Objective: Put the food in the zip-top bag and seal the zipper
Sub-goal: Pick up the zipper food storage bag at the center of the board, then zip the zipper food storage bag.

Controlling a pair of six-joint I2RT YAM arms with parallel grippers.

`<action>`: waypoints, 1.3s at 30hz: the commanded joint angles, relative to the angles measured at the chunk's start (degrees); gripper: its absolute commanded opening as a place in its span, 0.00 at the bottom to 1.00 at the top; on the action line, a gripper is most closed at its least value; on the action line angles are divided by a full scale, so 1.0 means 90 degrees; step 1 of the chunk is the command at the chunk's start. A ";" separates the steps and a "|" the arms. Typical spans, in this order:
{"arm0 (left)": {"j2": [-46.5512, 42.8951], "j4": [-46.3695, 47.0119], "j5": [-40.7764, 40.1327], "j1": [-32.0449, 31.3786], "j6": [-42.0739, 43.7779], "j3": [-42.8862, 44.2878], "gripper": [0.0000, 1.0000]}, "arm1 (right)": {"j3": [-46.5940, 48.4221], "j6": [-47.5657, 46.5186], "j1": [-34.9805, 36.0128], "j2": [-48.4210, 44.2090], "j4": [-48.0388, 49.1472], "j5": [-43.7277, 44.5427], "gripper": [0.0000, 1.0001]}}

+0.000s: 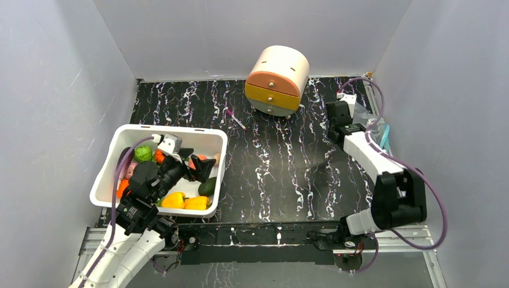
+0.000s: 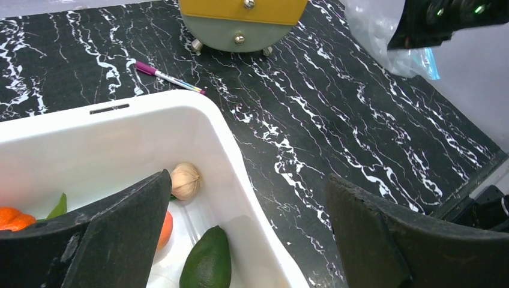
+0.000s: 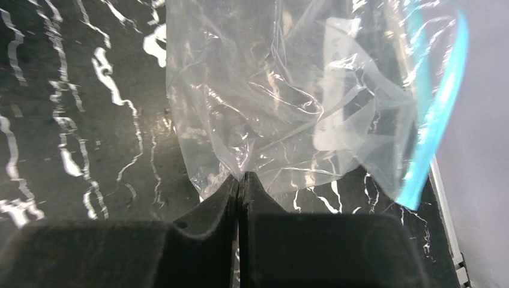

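The zip-top bag [image 3: 282, 90] sits at the far right edge of the black marbled surface [image 1: 288, 168], close against the right wall [image 1: 456, 90]. Its blue-green zipper [image 3: 441, 114] runs along the side nearest that wall. The right end effector [image 3: 240, 180] has its fingers pressed together on a fold of the bag's clear film. Whether the bag's mouth is open cannot be told.

All the food is well apart from the bag, in the white tub [image 1: 174, 129] at the near left. It holds two yellow peppers [image 1: 185, 201] by the near wall, an avocado [image 2: 208, 261], a garlic bulb [image 2: 185, 180], an orange fruit [image 2: 11, 218] and a green round piece [image 1: 143, 153]. The left end effector [image 2: 247, 180] hangs spread wide and holds nothing. It is above the tub, both fingers over the inside.

A stretch of marbled surface lies between tub and bag. A round drawer unit [image 1: 277, 81] stands at the far middle, and a pen [image 1: 235, 119] lies between it and the tub's far corner. The tub's right wall stands between the food and the bag.
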 commanded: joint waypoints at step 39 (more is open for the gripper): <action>0.1833 0.3502 0.3238 -0.0027 -0.1279 -0.0558 0.83 | 0.0240 0.6131 0.0334 -0.4793 0.1460 -0.6222 0.00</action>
